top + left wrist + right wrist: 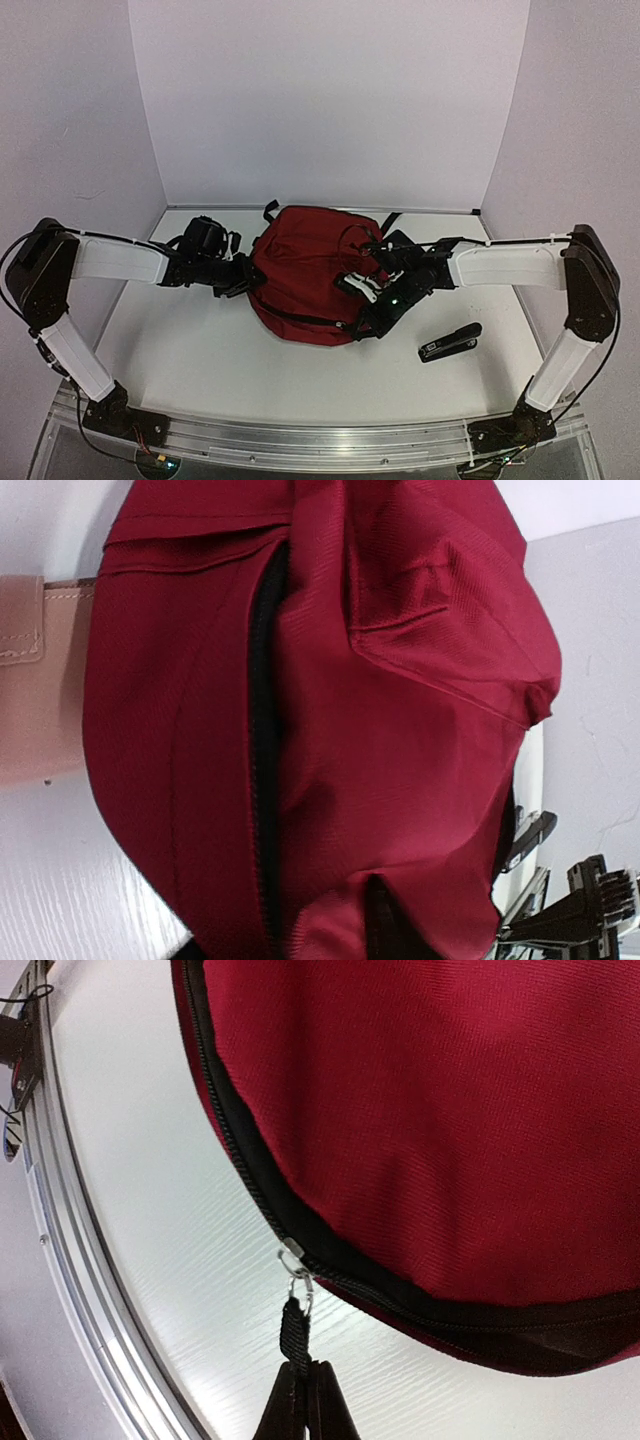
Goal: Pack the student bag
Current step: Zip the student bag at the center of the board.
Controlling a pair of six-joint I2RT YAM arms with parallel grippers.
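White desk (200,350), glossy. Plain white walls (320,100) close it on the left, far and right sides. A metal rail (320,430) runs along the near edge, with both arm bases bolted to it.

The dark red bag (305,265) lies in the middle of the desk, closer to the far edge than the near one, with its black straps toward the far wall. A black zipper runs round its near side. A black stapler (450,342) lies flat on the desk off the bag's near right side, apart from it and near the right gripper.

Right gripper (368,322) is at the bag's near right edge. In the right wrist view its fingers (322,1410) are pressed together, pinching the black zipper pull (295,1332). The pull hangs taut from the metal slider (292,1250) on the zipper track, just above the desk.

Left gripper (248,278) sits against the bag's left side. Its fingertips show at the bottom edge of the left wrist view, spread, with red fabric between them; I cannot tell whether they grip it. That view is filled with red fabric and a black zipper line. A tan stitched piece (20,670) shows at its left edge behind the bag; I cannot tell what it is.
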